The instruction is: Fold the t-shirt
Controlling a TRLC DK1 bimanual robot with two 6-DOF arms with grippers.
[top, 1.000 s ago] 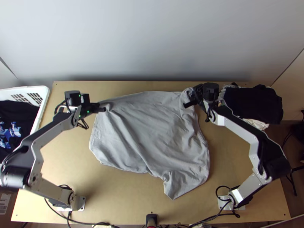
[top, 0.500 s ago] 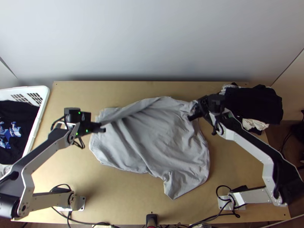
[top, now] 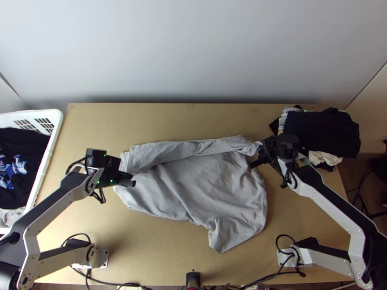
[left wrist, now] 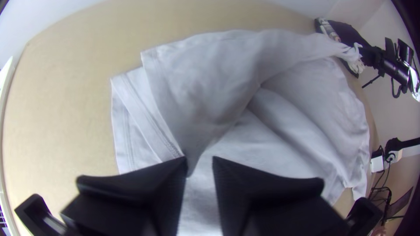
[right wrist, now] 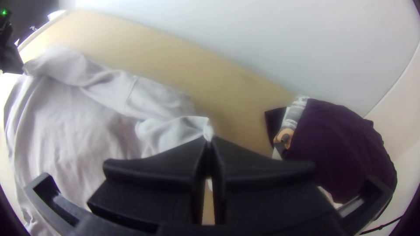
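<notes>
From up high, I can see the grey t-shirt (top: 193, 186) in the middle of the wooden table (top: 159, 246). It lies mostly flat, with some wrinkles. Its far part is flopped over in a long strip. The left gripper (top: 130, 177) is low over the shirt, at one end of that strip. The right gripper (top: 262, 145) is at the other end, near the pile of clothes (top: 321, 130). A black cloth sits on top of that pile. Across the table is a white basket (top: 59, 121) with dark clothes (top: 19, 159) in it.

In the left wrist view, the left gripper (left wrist: 200, 159) has its two fingers a little bit apart, with a thin gap. The pointy end of the folded part comes right down to one finger. The hems of the shirt stick out from under the fold. Far off, the right gripper has the other end of the strip.

In the right wrist view, the right gripper (right wrist: 210, 139) has its fingers squeezed together. They pinch a bunched-up bit of the t-shirt, and the fold goes from there back to the left gripper. The pile is just beside, and its top cloth looks dark purple here.
</notes>
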